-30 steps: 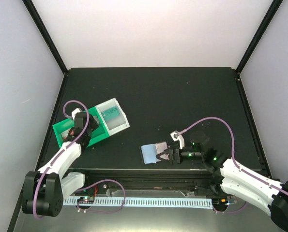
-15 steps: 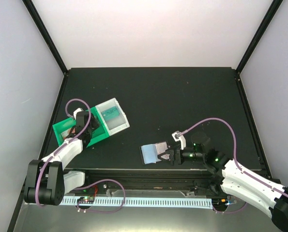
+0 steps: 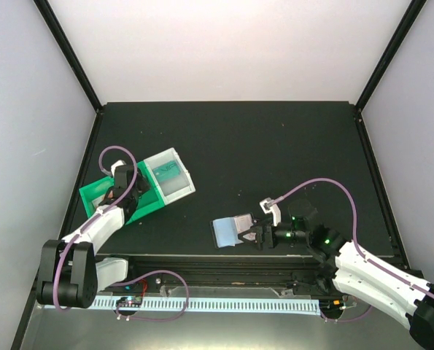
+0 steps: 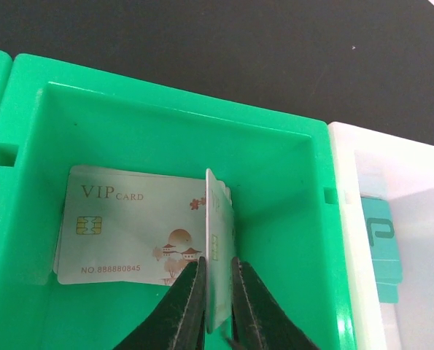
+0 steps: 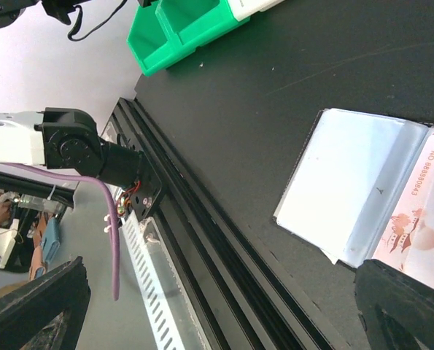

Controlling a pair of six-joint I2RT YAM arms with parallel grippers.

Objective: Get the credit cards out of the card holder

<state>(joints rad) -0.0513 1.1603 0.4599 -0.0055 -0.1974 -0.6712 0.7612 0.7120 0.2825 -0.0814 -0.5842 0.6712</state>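
My left gripper (image 4: pixel 217 292) reaches down into the right compartment of the green tray (image 4: pixel 129 109) and is shut on a whitish credit card (image 4: pixel 218 219), held on edge. Another whitish card with reddish print (image 4: pixel 129 226) lies flat under it. A teal card (image 4: pixel 381 240) lies in the white bin (image 4: pixel 399 160). The pale-blue card holder (image 5: pixel 341 189) lies open on the black table, with a whitish, red-printed card (image 5: pixel 413 219) in its right half. My right gripper (image 5: pixel 220 292) is open at the holder's right edge (image 3: pixel 231 231), and its fingers (image 5: pixel 403 306) are spread wide.
The green tray (image 3: pixel 93 195) and the white bin (image 3: pixel 174 186) stand together at the left of the table. The table's front rail (image 5: pixel 202 240) and a cable tray run close below the holder. My left gripper (image 3: pixel 122 188) is over the tray.
My left gripper has shifted slightly over the green tray with the card in it. My right gripper has stayed at the holder's right edge.
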